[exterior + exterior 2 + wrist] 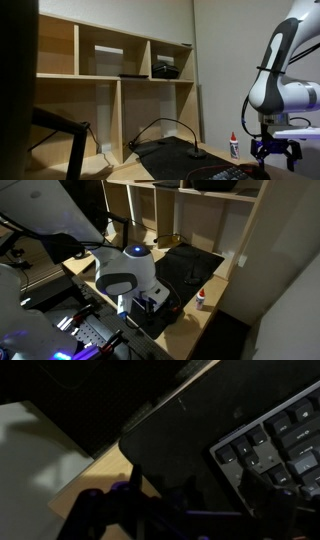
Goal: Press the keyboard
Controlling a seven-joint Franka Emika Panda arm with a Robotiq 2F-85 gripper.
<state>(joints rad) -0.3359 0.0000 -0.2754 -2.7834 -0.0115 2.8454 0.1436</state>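
Observation:
The black keyboard (283, 445) with rows of dark keys lies on a smooth black mat (180, 435) at the right of the wrist view. Its near edge also shows low in an exterior view (226, 173). My gripper (193, 495) hangs just above the mat, and its right finger reaches over the keyboard's left end. The fingers stand apart and hold nothing. In an exterior view the gripper (276, 151) hovers a little above the desk. In the other exterior view the arm (128, 272) hides the keyboard.
A wooden shelf unit (115, 75) stands behind the desk and holds black devices (166, 70). A small white bottle with a red cap (234, 147) stands by the mat; it shows in both exterior views (200, 298). A black gooseneck cable (175, 128) arches over the mat. The bare wooden desk (85, 485) lies to the left.

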